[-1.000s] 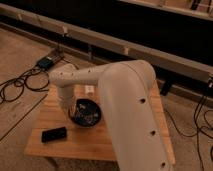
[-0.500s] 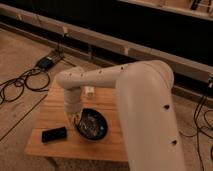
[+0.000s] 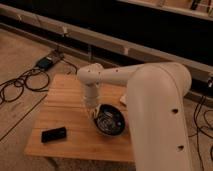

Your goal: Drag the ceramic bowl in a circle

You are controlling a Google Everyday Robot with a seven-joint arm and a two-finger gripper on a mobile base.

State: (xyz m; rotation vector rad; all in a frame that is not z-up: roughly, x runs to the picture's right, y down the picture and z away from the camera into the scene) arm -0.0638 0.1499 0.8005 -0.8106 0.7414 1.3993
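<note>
The ceramic bowl [image 3: 110, 121] is round, glossy black with pale speckles inside, and sits on the wooden table [image 3: 65, 105] right of its middle, near the front edge. My white arm reaches down from the right. The gripper [image 3: 94, 113] hangs below the wrist at the bowl's left rim and touches it. The bowl's right side is in full view beside my arm.
A flat black rectangular object [image 3: 53, 134] lies at the table's front left. A small white object [image 3: 123, 100] peeks out behind the arm. Cables [image 3: 20, 85] and a power box [image 3: 46, 63] lie on the floor to the left. A dark wall runs behind.
The bowl has slid right and toward the front of the table with the gripper at its rim. The arm has swung along with it.
</note>
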